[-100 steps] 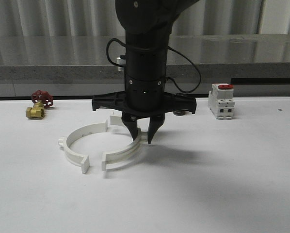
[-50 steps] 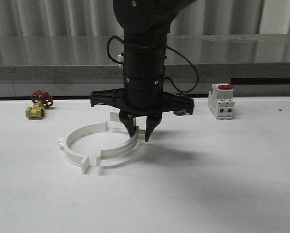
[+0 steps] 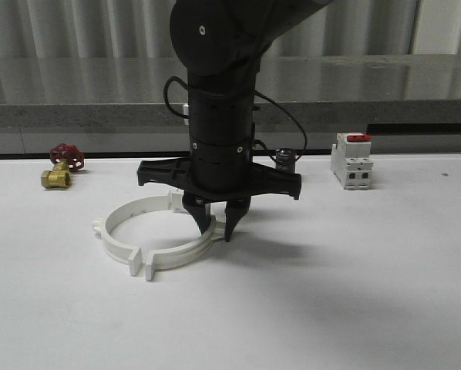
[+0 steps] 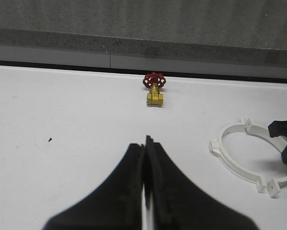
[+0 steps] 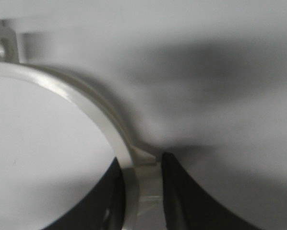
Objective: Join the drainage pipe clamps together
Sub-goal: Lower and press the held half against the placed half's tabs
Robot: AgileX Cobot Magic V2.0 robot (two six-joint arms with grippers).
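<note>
Your right gripper (image 3: 213, 226) is clenched on the right half of the drainage pipe clamps (image 3: 155, 233), which lie mid-table as a near-closed ring with front flanges slightly apart; your left gripper (image 4: 145, 158) is closed on nothing. Judge the halves light, stiff and slick: keep hold across the band wall. The brass valve (image 3: 62, 167) and breaker (image 3: 351, 161) stand well apart, obstructing nothing.
</note>
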